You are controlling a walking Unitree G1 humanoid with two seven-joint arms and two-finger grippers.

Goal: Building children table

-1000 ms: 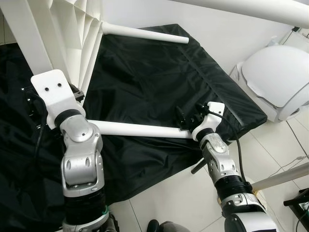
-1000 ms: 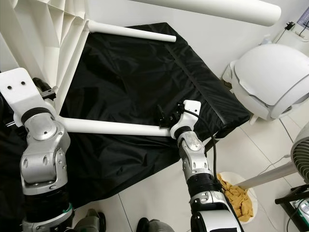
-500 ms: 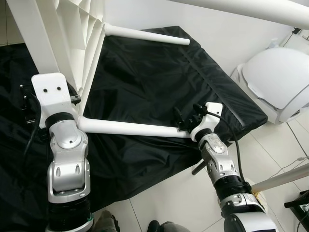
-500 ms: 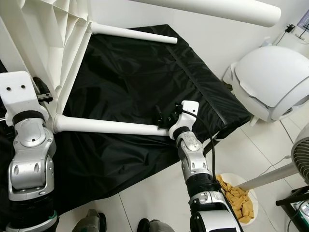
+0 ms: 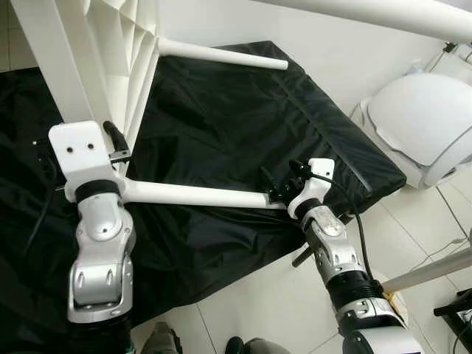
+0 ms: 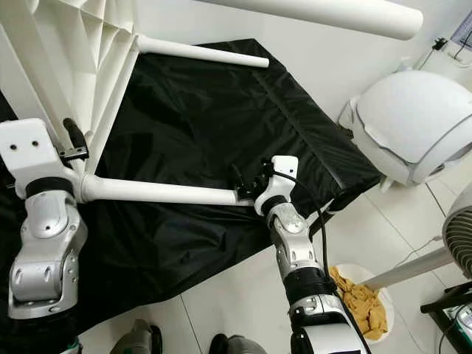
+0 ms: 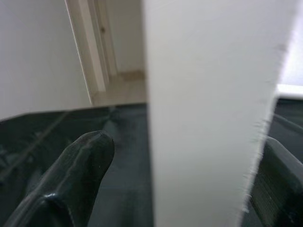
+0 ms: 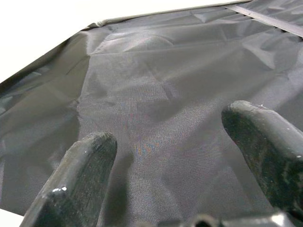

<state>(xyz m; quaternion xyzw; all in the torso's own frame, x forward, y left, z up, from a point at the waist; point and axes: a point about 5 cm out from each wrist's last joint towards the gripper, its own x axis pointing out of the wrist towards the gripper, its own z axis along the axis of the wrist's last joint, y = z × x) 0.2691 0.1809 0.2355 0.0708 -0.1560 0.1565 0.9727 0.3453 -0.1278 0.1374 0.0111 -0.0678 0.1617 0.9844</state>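
White table leg (image 5: pixel 195 195) lengthwise between left pincer (image 5: pixel 112 141) and right pincer (image 5: pixel 284 184).

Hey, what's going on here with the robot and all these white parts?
The robot is putting together a white children's table that lies on its side on a black cover. Its left end effector straddles a white panel of the table, fingers on either side. Its right end effector is open at the free end of a white table leg, over the cover.

A black cloth (image 5: pixel 243 110) is covering a table; a white round bin (image 6: pixel 413 122) is standing near it; a bowl of chips (image 6: pixel 361 302) is sitting on the tiles.
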